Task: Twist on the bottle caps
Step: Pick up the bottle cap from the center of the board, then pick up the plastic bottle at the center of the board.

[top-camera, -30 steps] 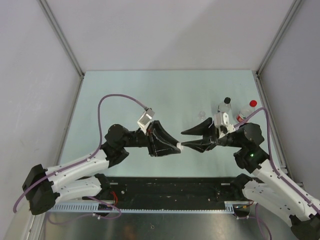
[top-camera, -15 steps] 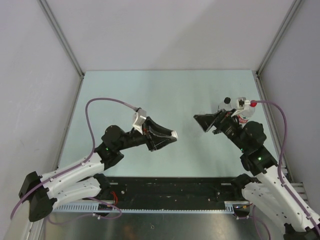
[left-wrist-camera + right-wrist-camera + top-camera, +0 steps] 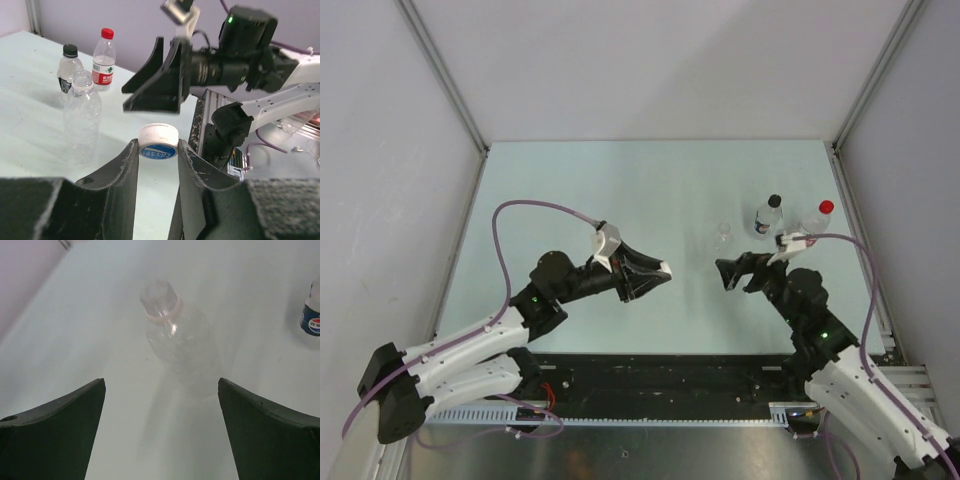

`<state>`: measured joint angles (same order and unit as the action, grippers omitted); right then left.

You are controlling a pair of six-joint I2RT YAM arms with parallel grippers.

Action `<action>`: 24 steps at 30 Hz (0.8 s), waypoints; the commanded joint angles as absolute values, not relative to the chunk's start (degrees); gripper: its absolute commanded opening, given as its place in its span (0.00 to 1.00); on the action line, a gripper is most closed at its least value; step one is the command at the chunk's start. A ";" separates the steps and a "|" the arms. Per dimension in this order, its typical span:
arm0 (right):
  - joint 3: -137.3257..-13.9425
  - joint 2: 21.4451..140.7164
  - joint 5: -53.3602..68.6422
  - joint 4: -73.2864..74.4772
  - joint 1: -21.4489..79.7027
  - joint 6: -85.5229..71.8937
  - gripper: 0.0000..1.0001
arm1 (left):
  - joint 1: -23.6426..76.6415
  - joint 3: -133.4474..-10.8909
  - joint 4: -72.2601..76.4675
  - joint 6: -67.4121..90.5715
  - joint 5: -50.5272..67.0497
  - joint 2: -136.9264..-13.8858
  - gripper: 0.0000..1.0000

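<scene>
L tool [image 3: 158, 150] is closed on whitish cap [image 3: 158, 142], over desk [image 3: 570, 180] centre, twd near edge. R tool [image 3: 161, 382] is spread wide, nothing held. Just ahead, uncapped bottle [image 3: 172, 335] is stood upright; black-capped bottle [image 3: 769, 215] & red-capped bottle [image 3: 816, 221] are seen nr right edge.

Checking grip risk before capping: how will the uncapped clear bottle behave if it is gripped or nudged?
The uncapped bottle looks empty and see-through, so it is probably very light. It stands upright and is tall for its width, so a sideways nudge would likely tip it. Its thin clear wall may dent or slip under a firm squeeze.
</scene>
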<state>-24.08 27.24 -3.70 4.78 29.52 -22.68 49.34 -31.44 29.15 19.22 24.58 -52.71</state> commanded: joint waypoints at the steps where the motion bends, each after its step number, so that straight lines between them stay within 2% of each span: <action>1: -15.97 30.58 -9.87 -12.38 32.85 -7.10 0.99 | 49.02 -31.09 29.28 16.47 22.34 -52.06 0.20; 5: -5.54 36.44 -9.71 -36.34 34.13 -0.93 0.99 | 48.99 -30.66 28.91 15.91 22.13 -51.14 0.20; 8: -2.14 42.04 -7.62 -48.20 32.64 -0.27 0.99 | 48.99 -30.41 28.75 15.48 21.96 -50.40 0.20; 13: -2.99 53.25 -5.91 -56.85 30.39 -1.26 0.99 | 48.97 -30.58 28.66 15.52 21.77 -50.32 0.20; 24: -3.37 75.15 -12.62 -74.89 34.55 1.52 0.98 | 48.96 -31.95 28.49 14.45 22.09 -52.81 0.19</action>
<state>-2.09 70.17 -9.39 -62.04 34.26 -0.84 49.34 -30.52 27.68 16.40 22.61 -52.42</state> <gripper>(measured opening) 0.991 0.374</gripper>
